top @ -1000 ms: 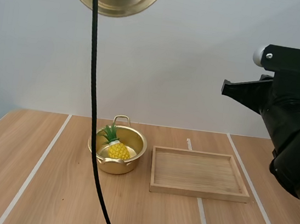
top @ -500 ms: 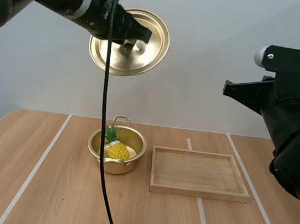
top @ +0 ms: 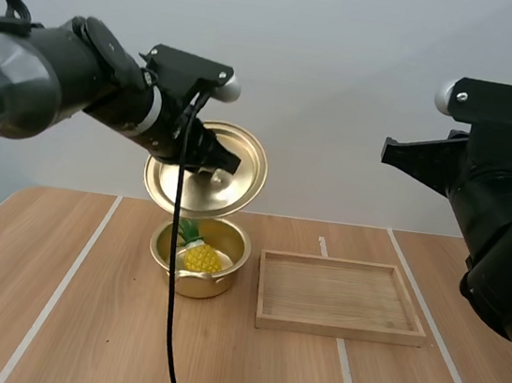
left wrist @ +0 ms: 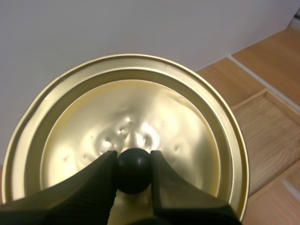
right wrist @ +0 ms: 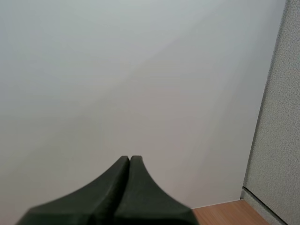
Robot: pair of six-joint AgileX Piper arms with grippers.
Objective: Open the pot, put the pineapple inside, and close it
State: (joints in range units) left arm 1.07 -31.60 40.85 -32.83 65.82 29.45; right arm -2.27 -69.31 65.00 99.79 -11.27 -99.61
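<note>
A small gold pot (top: 200, 276) stands on the table left of centre, with a yellow pineapple (top: 199, 254) with green leaves inside it. Just above and behind the pot hangs the gold lid (top: 207, 190), tilted toward me. My left gripper (top: 210, 168) is shut on the lid's black knob (left wrist: 134, 169); its fingers (left wrist: 101, 180) pinch the knob from both sides against the lid (left wrist: 140, 122). My right arm (top: 498, 214) is raised at the right, away from the pot, and my right gripper (right wrist: 130, 160) has its fingers together with nothing between them.
A shallow wooden tray (top: 341, 297) lies right of the pot, close beside it; its corner (left wrist: 267, 131) shows past the lid. White lines run across the wooden tabletop (top: 76, 338). A grey wall stands behind.
My left arm has brought the lid down from high up to just above the pot. The right arm, pot, pineapple and tray have stayed put.
</note>
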